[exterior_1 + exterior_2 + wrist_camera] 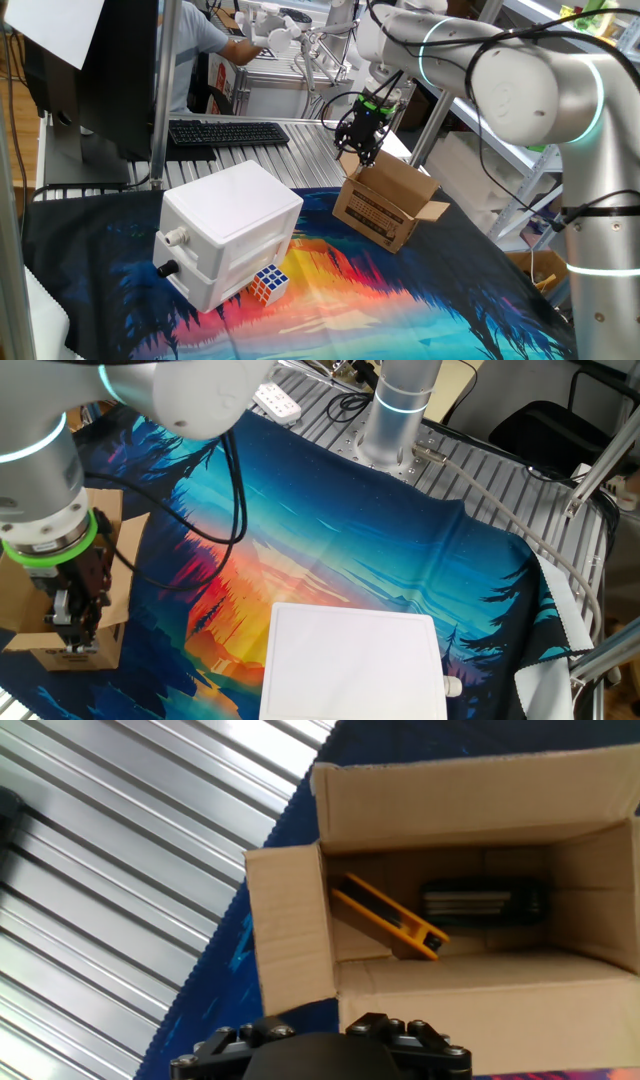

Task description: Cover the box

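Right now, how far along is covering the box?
Done: nothing yet. The box is open, flaps up or splayed out, with a yellow tool and a dark object visible inside. In hand: the gripper hovers over the box's far edge, near one flap; contact unclear. Left: fold all flaps shut.

The box [385, 205] is a small brown corrugated cardboard carton with black printed text on one long side. It sits upright on the colourful cloth covering the desk [420, 300], near the cloth's edge beside the ribbed metal surface. Its top is open, flaps [290, 925] splayed outward. The hand view shows a yellow tool [388, 916] and a dark object [483, 904] lying inside.
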Controlling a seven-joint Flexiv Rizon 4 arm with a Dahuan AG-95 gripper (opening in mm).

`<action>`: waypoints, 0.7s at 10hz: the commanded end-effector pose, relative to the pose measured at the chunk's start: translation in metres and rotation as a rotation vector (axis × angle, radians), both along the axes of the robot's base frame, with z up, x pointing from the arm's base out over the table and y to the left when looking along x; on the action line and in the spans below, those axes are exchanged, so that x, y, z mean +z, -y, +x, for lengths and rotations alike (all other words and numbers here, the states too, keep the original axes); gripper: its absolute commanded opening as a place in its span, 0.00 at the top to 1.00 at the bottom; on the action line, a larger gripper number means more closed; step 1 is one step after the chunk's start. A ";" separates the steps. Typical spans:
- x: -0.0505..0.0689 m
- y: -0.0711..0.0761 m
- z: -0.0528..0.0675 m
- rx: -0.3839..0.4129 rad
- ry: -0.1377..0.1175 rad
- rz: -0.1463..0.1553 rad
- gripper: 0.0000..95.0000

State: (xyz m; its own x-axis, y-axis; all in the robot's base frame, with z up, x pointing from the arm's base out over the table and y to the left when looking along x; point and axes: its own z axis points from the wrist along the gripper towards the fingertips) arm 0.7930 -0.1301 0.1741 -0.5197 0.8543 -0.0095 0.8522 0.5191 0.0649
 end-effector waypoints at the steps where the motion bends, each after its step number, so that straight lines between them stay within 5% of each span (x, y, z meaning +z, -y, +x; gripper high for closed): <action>1: 0.001 0.000 -0.004 0.001 0.005 0.005 0.40; 7: -0.002 -0.001 -0.003 0.000 0.008 0.006 0.40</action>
